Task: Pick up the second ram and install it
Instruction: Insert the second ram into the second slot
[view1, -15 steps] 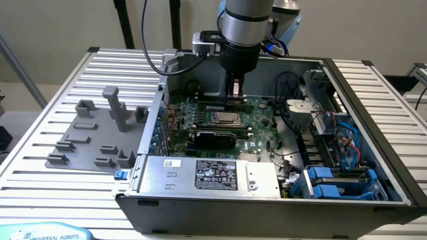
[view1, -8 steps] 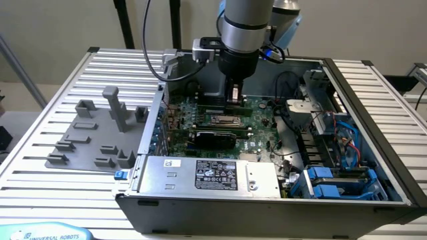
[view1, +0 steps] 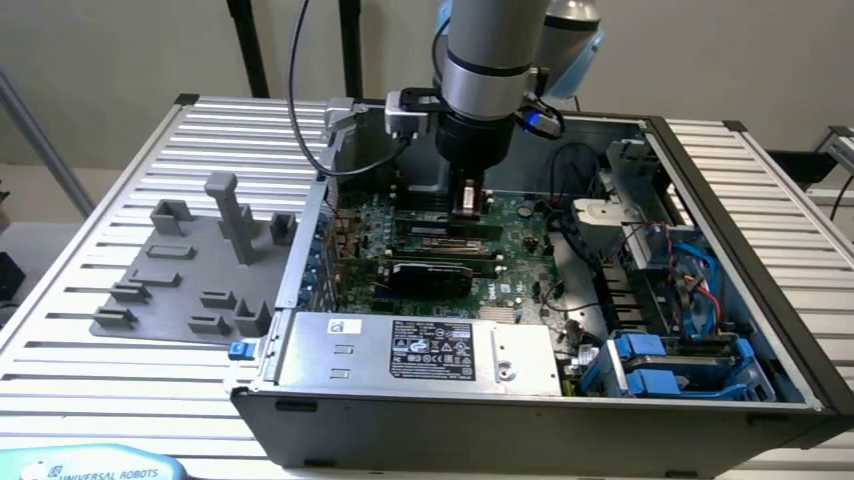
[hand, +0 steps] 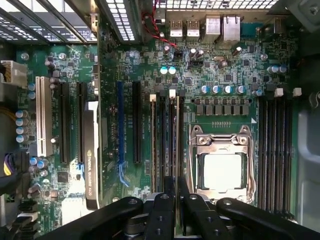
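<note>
My gripper (view1: 467, 203) hangs from the arm over the open computer case (view1: 534, 415), just above the motherboard (view1: 514, 240). In the wrist view its two black fingers (hand: 162, 210) stand close together, and the gripper (hand: 176, 200) is shut on the second ram (hand: 173, 145). I see that thin stick edge-on, running along a bank of long memory slots beside the processor socket (hand: 220, 170). A slim stick (hand: 154, 145) sits in the neighbouring slot. I cannot tell whether the held stick touches its slot.
A black card with a green edge (hand: 91, 150) stands in an expansion slot. Several black memory slots (hand: 275, 150) lie beyond the socket. The power supply (view1: 414, 350) and blue drive bays (view1: 667, 365) fill the case's near side. A grey fixture tray (view1: 187, 270) rests outside, at the exterior view's left.
</note>
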